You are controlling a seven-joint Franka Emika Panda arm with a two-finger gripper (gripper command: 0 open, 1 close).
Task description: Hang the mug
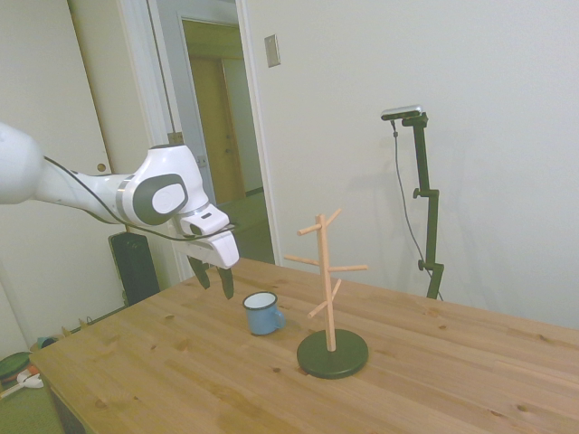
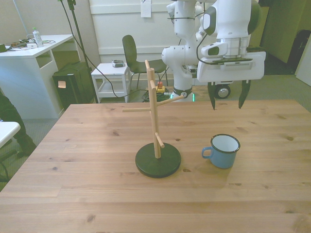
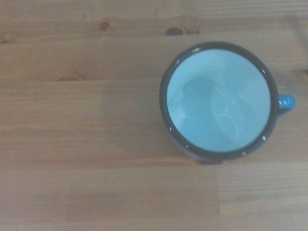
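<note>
The light-blue mug (image 1: 263, 314) (image 2: 222, 151) stands upright on the wooden table (image 2: 97, 194), its handle turned toward the wooden peg stand (image 1: 328, 289) (image 2: 156, 126) with the dark round base. The wrist view looks straight down into the mug (image 3: 220, 105), white inside with a dark rim. My gripper (image 1: 214, 279) (image 2: 227, 102) hangs open and empty above the table, higher than the mug and a little behind it, fingers pointing down.
A person's leg (image 2: 12, 124) shows at the front view's left edge beside a white desk (image 2: 26, 63). A chair (image 2: 135, 57) and a small white cart (image 2: 112, 80) stand behind the table. An open doorway (image 1: 217, 136) lies behind the arm in the side view.
</note>
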